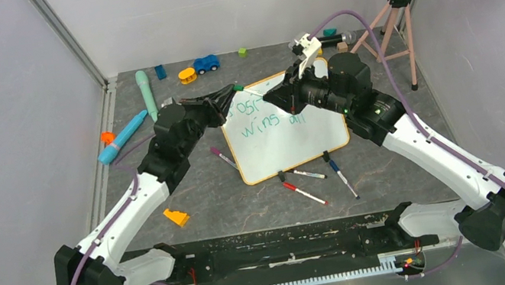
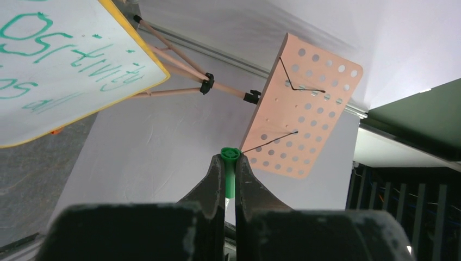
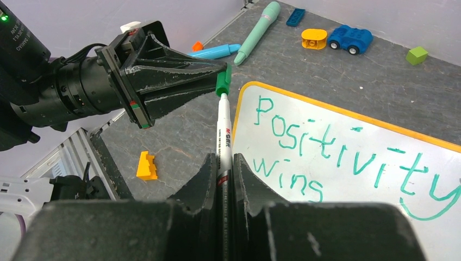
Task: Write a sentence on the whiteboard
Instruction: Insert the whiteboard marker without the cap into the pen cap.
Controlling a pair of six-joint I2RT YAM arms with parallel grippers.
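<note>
Whiteboard (image 1: 297, 147) lies glossy, orange-rimmed; left fingers (image 2: 213, 187) pinch a green cap (image 2: 230, 157), right fingers (image 3: 204, 185) a slim white marker (image 3: 223, 130).

From above and behind the arms, the top camera covers the whole table (image 1: 232, 201). The left wrist camera peers along the left tool (image 2: 230, 159) toward the walls; the right looks down, close. All share the whiteboard (image 1: 287, 137); both wrists, the green cap (image 3: 223, 82).
</note>
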